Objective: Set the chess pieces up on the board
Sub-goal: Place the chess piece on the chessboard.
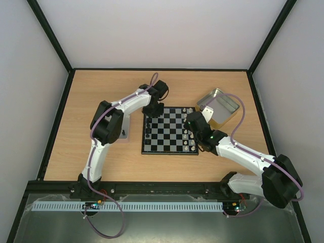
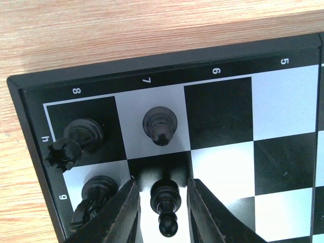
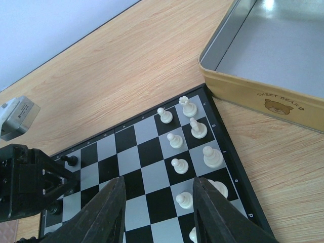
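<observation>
The board (image 1: pixel 169 135) lies mid-table. Black chess pieces stand along its left side and pale ones along its right. In the left wrist view my left gripper (image 2: pixel 162 215) is open, with a finger on each side of an upright black pawn (image 2: pixel 166 201) and a small gap on both sides. A second black pawn (image 2: pixel 159 124), a black rook (image 2: pixel 77 139) and a black knight (image 2: pixel 94 194) stand close by at the board's corner (image 2: pixel 30 96). My right gripper (image 3: pixel 157 212) is open and empty, hovering over the board (image 3: pixel 152 174) near several white pieces (image 3: pixel 179 165).
An open metal tin (image 1: pixel 218 104) with a bear print sits just off the board's far right corner and also shows in the right wrist view (image 3: pixel 263 55). Another open tin lies left of the board. The left gripper body (image 3: pixel 28 182) shows in the right wrist view.
</observation>
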`<state>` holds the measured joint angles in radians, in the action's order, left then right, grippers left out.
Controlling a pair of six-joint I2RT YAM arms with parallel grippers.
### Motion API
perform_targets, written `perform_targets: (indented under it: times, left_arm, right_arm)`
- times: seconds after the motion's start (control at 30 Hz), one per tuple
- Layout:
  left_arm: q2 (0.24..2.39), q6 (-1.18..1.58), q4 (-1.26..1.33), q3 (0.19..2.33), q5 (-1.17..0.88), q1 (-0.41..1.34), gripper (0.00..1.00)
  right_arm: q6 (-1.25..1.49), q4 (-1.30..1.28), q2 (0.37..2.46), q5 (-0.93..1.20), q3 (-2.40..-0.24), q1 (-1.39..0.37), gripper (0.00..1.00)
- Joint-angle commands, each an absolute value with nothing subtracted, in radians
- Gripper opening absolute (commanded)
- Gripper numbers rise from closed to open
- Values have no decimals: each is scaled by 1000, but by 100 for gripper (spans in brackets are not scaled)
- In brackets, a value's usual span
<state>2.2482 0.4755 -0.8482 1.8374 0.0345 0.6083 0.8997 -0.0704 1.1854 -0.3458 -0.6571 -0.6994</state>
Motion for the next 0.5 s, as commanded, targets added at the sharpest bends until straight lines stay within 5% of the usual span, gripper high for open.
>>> perform_targets:
  times: [0.0,0.2,0.47]
  left_arm:
    - [2201,462,-868,1868,29,601,30]
    - [2084,462,-863,1847,24,601,36]
    - [1815,511,-783,1552,113,570,41]
  right_arm:
    - [913,-67,1186,-365,-658,-696,36]
    - [914,-62,1180,-357,-662,-695,36]
    - [909,-49,1188,-336,-668,-696,36]
